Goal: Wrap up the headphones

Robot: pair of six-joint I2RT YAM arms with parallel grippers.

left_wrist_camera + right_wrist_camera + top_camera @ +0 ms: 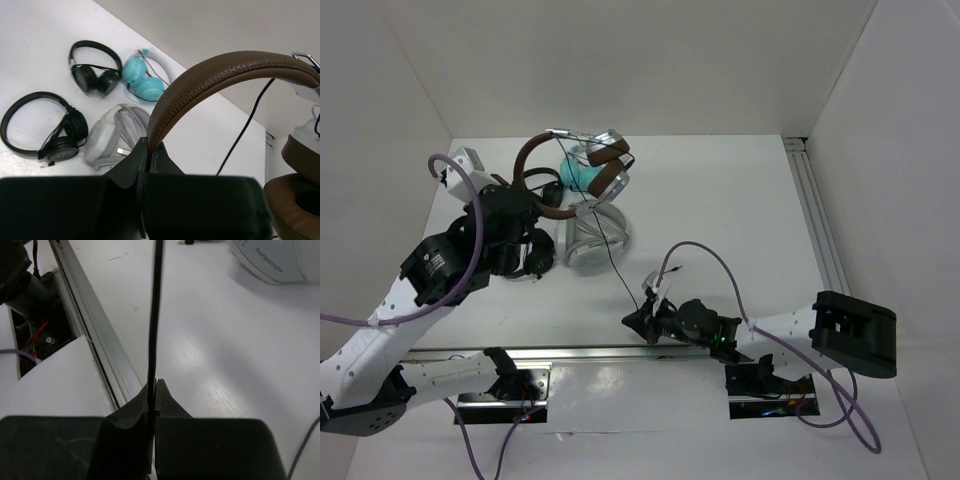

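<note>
Headphones [225, 75]: earcups [295, 200] half off-frame

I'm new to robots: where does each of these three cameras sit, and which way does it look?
Top external: above and behind the arms, looking down at the table; both arms, left gripper and right gripper show.
Left wrist: on the left arm, looking past its fingers, shut on the headphones, toward the teal pair.
Right wrist: on the right arm, looking along its fingers, pinching the cable, over the tabletop.
Shared: overhead also shows headphones, cable, teal pair.
</note>
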